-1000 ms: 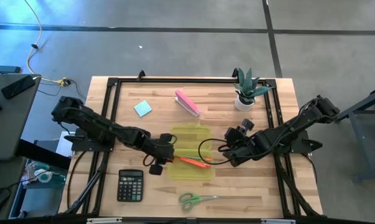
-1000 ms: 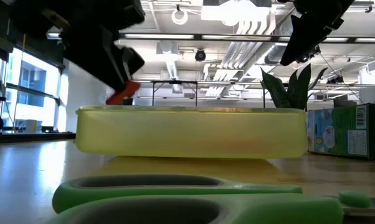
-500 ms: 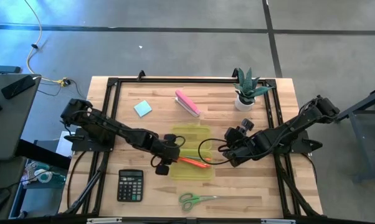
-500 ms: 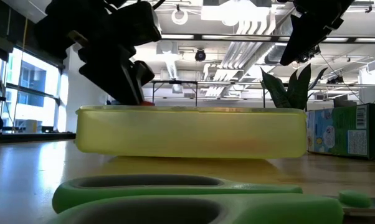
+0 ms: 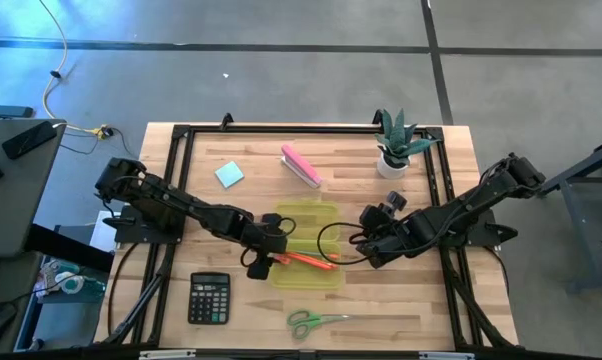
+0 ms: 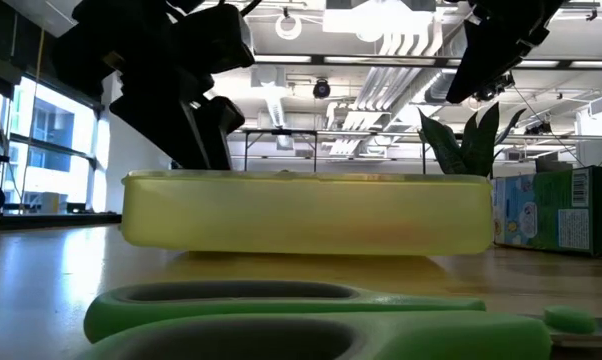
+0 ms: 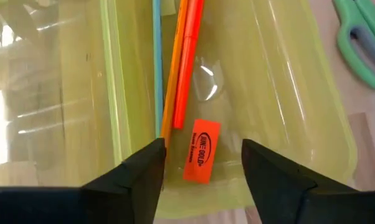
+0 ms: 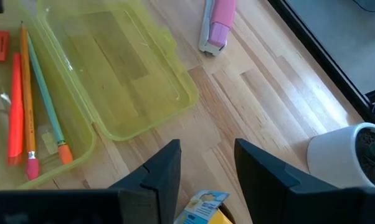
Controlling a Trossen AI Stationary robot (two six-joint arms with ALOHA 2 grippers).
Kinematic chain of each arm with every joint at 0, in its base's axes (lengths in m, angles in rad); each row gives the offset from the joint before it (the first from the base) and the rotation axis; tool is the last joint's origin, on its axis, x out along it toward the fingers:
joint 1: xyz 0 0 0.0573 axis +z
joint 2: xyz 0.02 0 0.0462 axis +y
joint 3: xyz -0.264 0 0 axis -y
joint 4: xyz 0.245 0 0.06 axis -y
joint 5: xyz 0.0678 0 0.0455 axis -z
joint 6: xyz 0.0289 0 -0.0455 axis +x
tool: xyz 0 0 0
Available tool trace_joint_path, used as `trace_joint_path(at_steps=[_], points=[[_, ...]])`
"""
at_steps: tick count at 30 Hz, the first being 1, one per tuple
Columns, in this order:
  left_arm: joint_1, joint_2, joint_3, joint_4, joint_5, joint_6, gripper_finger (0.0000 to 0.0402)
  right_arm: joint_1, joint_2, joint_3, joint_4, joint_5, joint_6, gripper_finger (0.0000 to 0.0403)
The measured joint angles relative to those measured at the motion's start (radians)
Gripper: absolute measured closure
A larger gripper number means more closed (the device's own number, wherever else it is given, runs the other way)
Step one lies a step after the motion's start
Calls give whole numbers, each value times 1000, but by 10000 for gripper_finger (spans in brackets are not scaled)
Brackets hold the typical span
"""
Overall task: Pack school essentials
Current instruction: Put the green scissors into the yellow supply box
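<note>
A translucent yellow-green case lies open in the middle of the table. Orange-red pens and pencils and a flat orange block lie on the floor of its near half. My left gripper is open and reaches down into that half, its fingers on either side of the orange block without holding it. My right gripper hangs open above the table to the right of the case. A crayon box stands on the table below it. Green-handled scissors lie by the near edge, and a light-blue note pad lies at the far left.
A black calculator lies at the near left. A pink oblong block lies behind the case, and a potted plant stands at the far right. The case's far half holds nothing.
My left gripper has come down from just above the case's left rim into the near half, carrying the orange block. It has then opened, and the block now lies loose on the case floor.
</note>
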Motion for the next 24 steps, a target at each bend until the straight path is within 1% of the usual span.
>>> trace_joint_path(at_steps=[3, 8, 13, 19, 24], points=[[4, -26, 19, -88, -5, 2, 195, 0, 0, 0, 18, -23, -2, 261], [4, -73, 101, -260, -35, 2, 201, 11, 0, 0, 100, -95, -50, 261], [2, -137, 149, -330, -54, 1, 206, 63, 0, 0, 204, -133, -106, 261], [0, -282, 162, -454, -64, -47, 206, 139, 0, 0, 348, -142, -161, 261], [-1, -418, 163, -476, -118, -86, 206, 187, 6, 2, 482, -151, -263, 261]])
